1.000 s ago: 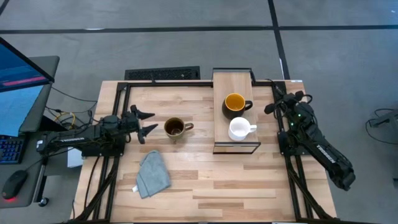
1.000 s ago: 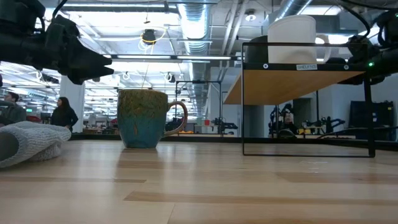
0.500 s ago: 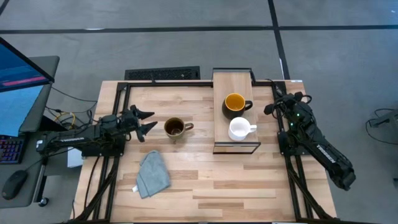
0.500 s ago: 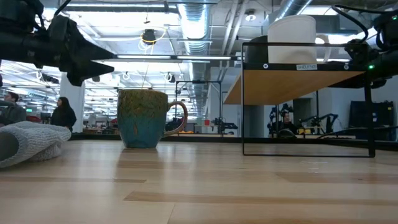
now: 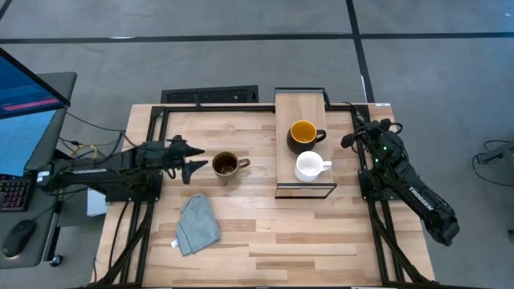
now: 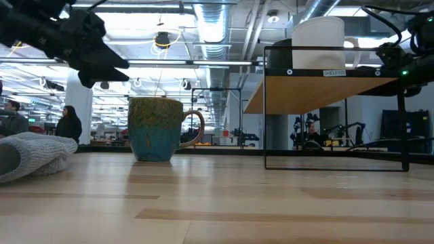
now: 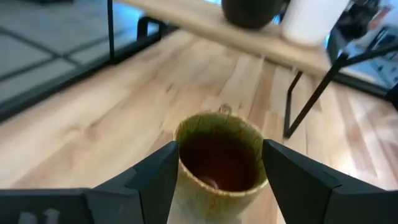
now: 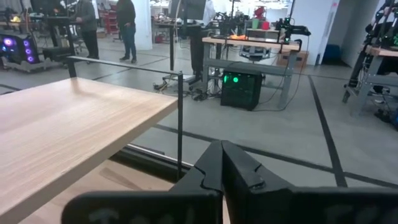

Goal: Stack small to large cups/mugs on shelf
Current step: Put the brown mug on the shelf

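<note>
From above, the left gripper (image 5: pixel 195 163) sits with its fingers about half open, just beside the olive-brown mug (image 5: pixel 226 166), which stands on the table (image 5: pixel 265 233) right ahead of the fingertips. Farther ahead of that gripper, the shelf (image 5: pixel 299 105) carries the dark mug with the yellow inside (image 5: pixel 303 134) and the white mug (image 5: pixel 309 166). A grey cloth (image 5: pixel 197 224) lies on the table off to the gripper's side. The right gripper (image 5: pixel 350 138) waits beyond the shelf's far side, fingers pressed together, holding nothing. From table height, the left gripper (image 6: pixel 115 68) hangs in the air above and beside the olive-brown mug (image 6: pixel 157 129); the white mug (image 6: pixel 319 34) shows on the shelf (image 6: pixel 319 91). From the left wrist, the two fingers (image 7: pixel 155 180) flank the olive-brown mug (image 7: pixel 219 165) without visibly touching it. From the right wrist, the closed fingers (image 8: pixel 217 168) point past the shelf (image 8: pixel 68 124) edge.
</note>
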